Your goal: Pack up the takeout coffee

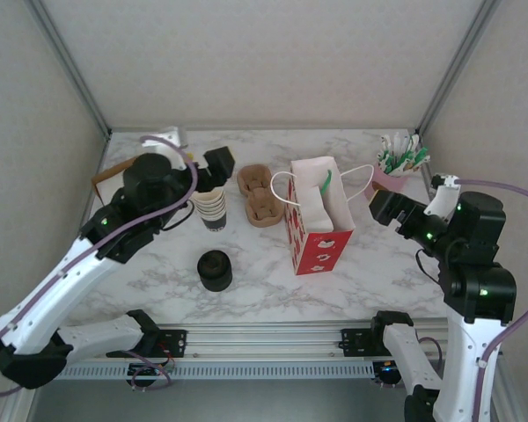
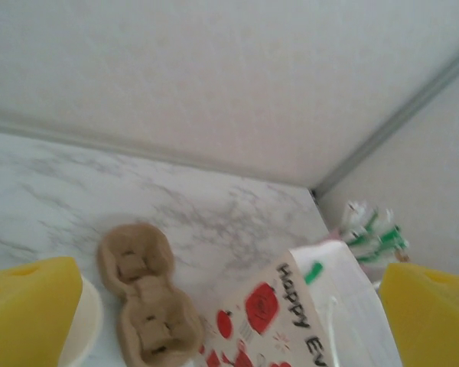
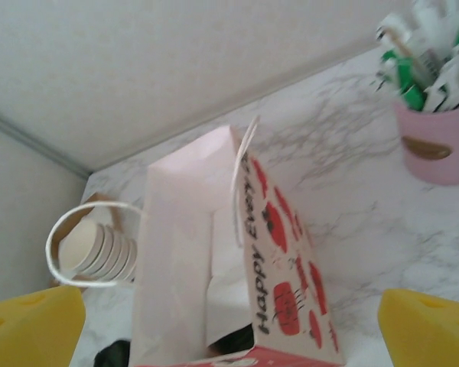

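Both claws stand wide and hold nothing. The left gripper (image 1: 218, 163) hovers over the stack of lidless cups (image 1: 211, 209) toward the desk's (image 1: 273, 286) far left. The right gripper (image 1: 385, 207) hangs just beside the bag (image 1: 319, 237) mid-desk. The takeout coffee (image 3: 231, 342) seems to sit low inside the bag, its dark lid barely visible. A careless pull-away by the right claw could clip the bag, topple it and spill the cup.

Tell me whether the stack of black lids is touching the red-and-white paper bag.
Apart. The top external view shows bare marble tabletop between the stack of black lids and the red-and-white paper bag.
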You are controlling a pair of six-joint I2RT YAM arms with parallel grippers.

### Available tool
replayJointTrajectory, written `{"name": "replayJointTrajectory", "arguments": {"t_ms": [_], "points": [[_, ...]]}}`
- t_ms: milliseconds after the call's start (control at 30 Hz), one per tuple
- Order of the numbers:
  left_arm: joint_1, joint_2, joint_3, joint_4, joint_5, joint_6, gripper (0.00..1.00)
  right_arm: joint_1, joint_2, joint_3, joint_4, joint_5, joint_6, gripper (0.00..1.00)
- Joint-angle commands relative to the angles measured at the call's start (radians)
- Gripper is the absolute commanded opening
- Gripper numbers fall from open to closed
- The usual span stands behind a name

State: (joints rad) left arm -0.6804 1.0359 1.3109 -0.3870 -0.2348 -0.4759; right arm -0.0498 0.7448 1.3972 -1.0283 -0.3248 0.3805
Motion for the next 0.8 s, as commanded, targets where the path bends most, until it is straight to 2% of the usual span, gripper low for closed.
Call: {"name": "replayJointTrajectory", "arguments": {"t_ms": [0,100,233,367,533,767], "points": [[0.050,-0.046,-0.078,0.044,-0.174,0.057,1.00,0.000,0.009,-0.026,0.059,0.124,-0.001,0.99],[0.147,-0.055,-0.131,0.078,-0.174,0.050,1.00,-0.001,0.057,-0.050,0.087,0.149,-0.006,0.99],[0.329,0.010,-0.154,0.110,-0.056,0.016,1.00,-0.002,0.132,-0.078,0.153,0.141,-0.014,0.99],[0.465,0.072,-0.196,0.180,0.029,-0.002,0.99,-0.005,0.191,-0.101,0.211,0.195,-0.029,0.99],[0.575,0.118,-0.270,0.259,0.042,0.005,1.00,-0.013,0.226,-0.154,0.288,0.254,-0.050,0.99],[0.664,0.050,-0.513,0.469,-0.006,0.049,1.00,-0.048,0.130,-0.356,0.477,0.366,-0.048,0.99]]}}
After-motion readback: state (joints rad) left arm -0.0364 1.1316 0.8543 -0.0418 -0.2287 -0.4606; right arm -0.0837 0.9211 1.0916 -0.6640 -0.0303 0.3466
